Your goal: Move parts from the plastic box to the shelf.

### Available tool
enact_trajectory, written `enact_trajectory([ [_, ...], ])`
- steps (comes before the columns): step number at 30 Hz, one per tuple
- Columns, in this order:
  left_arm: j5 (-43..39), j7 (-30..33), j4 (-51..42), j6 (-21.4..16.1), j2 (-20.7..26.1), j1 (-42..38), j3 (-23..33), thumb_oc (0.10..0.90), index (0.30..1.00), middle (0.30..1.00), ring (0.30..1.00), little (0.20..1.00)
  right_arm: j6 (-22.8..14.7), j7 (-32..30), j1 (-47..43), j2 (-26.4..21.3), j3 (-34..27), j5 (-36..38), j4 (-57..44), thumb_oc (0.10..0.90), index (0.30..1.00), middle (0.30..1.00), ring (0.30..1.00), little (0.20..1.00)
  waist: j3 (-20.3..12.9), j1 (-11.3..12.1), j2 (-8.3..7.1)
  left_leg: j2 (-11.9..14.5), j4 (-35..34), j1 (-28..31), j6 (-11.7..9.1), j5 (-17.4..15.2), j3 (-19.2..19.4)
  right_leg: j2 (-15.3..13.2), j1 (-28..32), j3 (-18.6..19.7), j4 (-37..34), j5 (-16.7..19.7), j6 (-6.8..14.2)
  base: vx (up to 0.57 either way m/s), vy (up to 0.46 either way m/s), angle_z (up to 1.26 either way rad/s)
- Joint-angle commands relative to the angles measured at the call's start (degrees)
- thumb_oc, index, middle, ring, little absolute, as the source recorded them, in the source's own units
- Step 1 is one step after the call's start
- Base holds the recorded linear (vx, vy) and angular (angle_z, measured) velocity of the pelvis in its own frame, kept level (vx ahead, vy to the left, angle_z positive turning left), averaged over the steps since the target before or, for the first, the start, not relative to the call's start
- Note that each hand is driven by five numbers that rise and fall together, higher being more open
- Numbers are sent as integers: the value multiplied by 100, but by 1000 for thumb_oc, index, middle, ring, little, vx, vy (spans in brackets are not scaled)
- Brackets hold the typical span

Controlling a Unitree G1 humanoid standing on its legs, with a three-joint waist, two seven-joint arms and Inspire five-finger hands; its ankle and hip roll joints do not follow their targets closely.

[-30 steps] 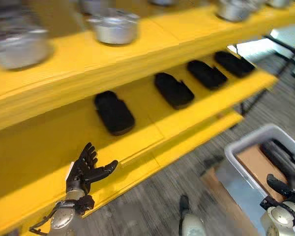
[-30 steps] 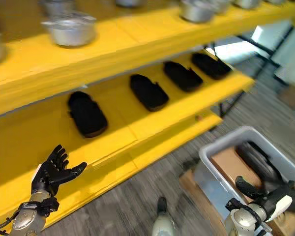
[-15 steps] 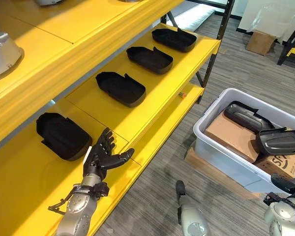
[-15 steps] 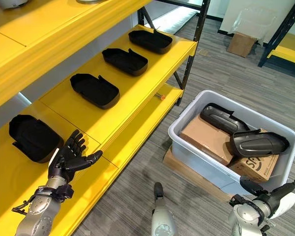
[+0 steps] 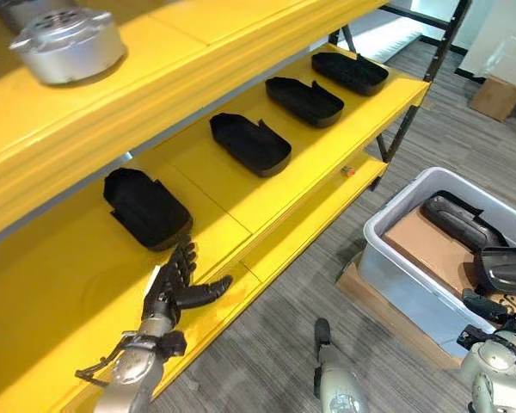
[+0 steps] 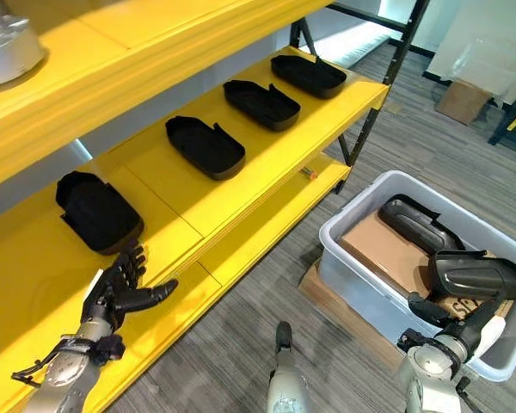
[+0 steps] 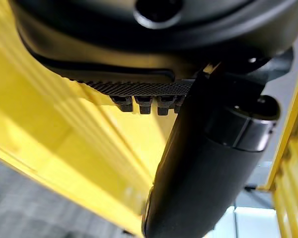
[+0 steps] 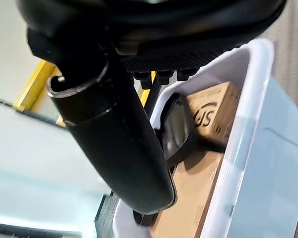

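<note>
Hovering over the yellow shelf (image 6: 198, 225), left hand (image 6: 113, 295) with fingers spread, empty, just beside the nearest of four black parts (image 6: 97, 212) lined along it. Further right, two more parts (image 6: 420, 225) on cardboard inside the plastic box (image 6: 361, 286). Right hand (image 6: 464, 323) at its near rim, fingers straight.

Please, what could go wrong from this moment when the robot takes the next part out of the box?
1. Two dark parts lie loosely on cardboard boxes inside the plastic box; one may slip during pickup.
2. The right hand hovers near the box's rim and could bump it.
3. The left hand, open, is close to a black part on the yellow shelf and could knock it.
</note>
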Motion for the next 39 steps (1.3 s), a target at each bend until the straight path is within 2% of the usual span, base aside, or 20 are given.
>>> enact_trajectory([
  [1, -21, -101, -628, -678, 536, -796, 361, 900, 1000, 1000, 1000, 1000, -570, 87, -161, -512, -362, -128, -214, 900, 1000, 1000, 1000, 1000, 39, -339, 156, -655, -230, -554, 1340, 141, -703, -187, 186, 417, 362, -554, 775, -146, 172, 72],
  [2, 95, -147, -656, -667, 567, -819, 323, 900, 1000, 1000, 1000, 1000, -706, 141, -15, -390, -512, -156, -187, 900, 1000, 1000, 1000, 1000, 26, -409, 155, -670, -248, -649, 1388, 172, -795, -211, 156, 818, 843, -827, 772, -179, 135, 82],
  [4, 117, -79, -691, -451, 524, -607, 520, 900, 1000, 1000, 1000, 1000, -741, 321, 320, -130, -661, -214, -390, 900, 1000, 1000, 1000, 1000, -50, -370, 222, -570, -379, -801, 1372, 497, -713, -25, 402, 549, 1632, -1553, 629, -207, 121, 83],
  [5, 31, 0, -655, -349, 499, -519, 618, 900, 1000, 1000, 1000, 1000, -720, 322, 476, -7, -604, -248, -571, 900, 1000, 1000, 1000, 1000, -92, -311, 248, -510, -404, -914, 1406, 612, -744, 83, 505, 461, 2321, -1991, 474, -181, 64, 41],
  [7, -45, 5, -571, -240, 434, -522, 717, 900, 1000, 1000, 1000, 1000, -692, 174, 526, 94, -492, -310, -742, 900, 1000, 1000, 1000, 1000, -143, -227, 250, -467, -305, -1163, 1501, 623, -879, 257, 583, 599, 3280, -2376, 323, -147, -9, 22],
  [8, -26, -8, -554, -208, 395, -518, 759, 900, 1000, 1000, 1000, 1000, -685, 121, 502, 114, -454, -312, -775, 900, 1000, 1000, 1000, 1000, -189, -167, 221, -477, -254, -1318, 1519, 627, -933, 312, 639, 620, 3432, -2568, 266, -124, -117, 69],
  [9, -25, -41, -546, -197, 364, -464, 838, 900, 1000, 1000, 1000, 1000, -679, 126, 482, 102, -430, -220, -779, 900, 1000, 1000, 1000, 1000, -279, -66, 137, -484, -129, -1594, 1488, 652, -934, 347, 870, 517, 3123, -2889, 194, -105, -173, 66],
  [11, -54, -177, -529, -262, 271, -340, 996, 900, 1000, 1000, 1000, 1000, -692, 189, 469, 59, -425, -179, -739, 900, 1000, 1000, 1000, 1000, -355, 101, 26, -406, 55, -1838, 1409, 731, -847, 326, 1384, 127, 2344, -3072, 113, -73, -173, 11],
  [13, -231, -206, -546, -402, 138, -170, 1143, 900, 1000, 1000, 1000, 1000, -601, 239, 288, -57, -366, -91, -688, 900, 1000, 1000, 1000, 1000, -337, 232, -12, -228, 88, -1884, 1245, 898, -652, 275, 1724, -193, 1592, -2960, 160, -88, -122, -64],
  [18, -288, -143, -522, -515, -49, -46, 1118, 900, 1000, 1000, 1000, 1000, -442, 203, 113, -167, -262, -73, -622, 900, 1000, 1000, 1000, 1000, -311, 290, 50, -249, -318, -1613, 1115, 1118, -697, 307, 1773, -303, 1388, -2773, 207, -29, -36, -26],
  [25, -311, -288, -457, -559, -160, 39, 1181, 900, 1000, 1000, 1000, 1000, -326, -59, 192, -121, -251, -96, -598, 900, 1000, 1000, 1000, 1000, -342, 193, 79, -472, -709, -1176, 1184, 1096, -808, 394, 1619, -247, 1435, -2681, 180, 4, -14, -17],
  [31, -385, -536, -465, -490, -139, 72, 1182, 900, 1000, 1000, 1000, 1000, -157, -429, 230, -4, -314, 22, -509, 900, 1000, 1000, 1000, 1000, -379, 89, 121, -633, -1013, -876, 1256, 1053, -798, 470, 1426, -197, 1402, -2544, 242, -37, -19, -10],
  [36, -369, -592, -469, -397, -137, 35, 1105, 900, 1000, 1000, 1000, 1000, -78, -566, 253, 31, -299, 228, -340, 900, 1000, 1000, 1000, 1000, -397, 3, 129, -665, -1174, -734, 1237, 1083, -786, 510, 1304, -116, 1317, -2417, 303, -79, -50, -14],
  [39, -424, -823, -435, -314, -114, -25, 1058, 900, 1000, 1000, 1000, 1000, -143, -562, 359, 34, -394, 376, -211, 900, 1000, 1000, 1000, 1000, -417, -104, 124, -682, -1177, -634, 1216, 1018, -784, 518, 1239, 21, 1080, -2202, 359, -88, -121, -26],
])
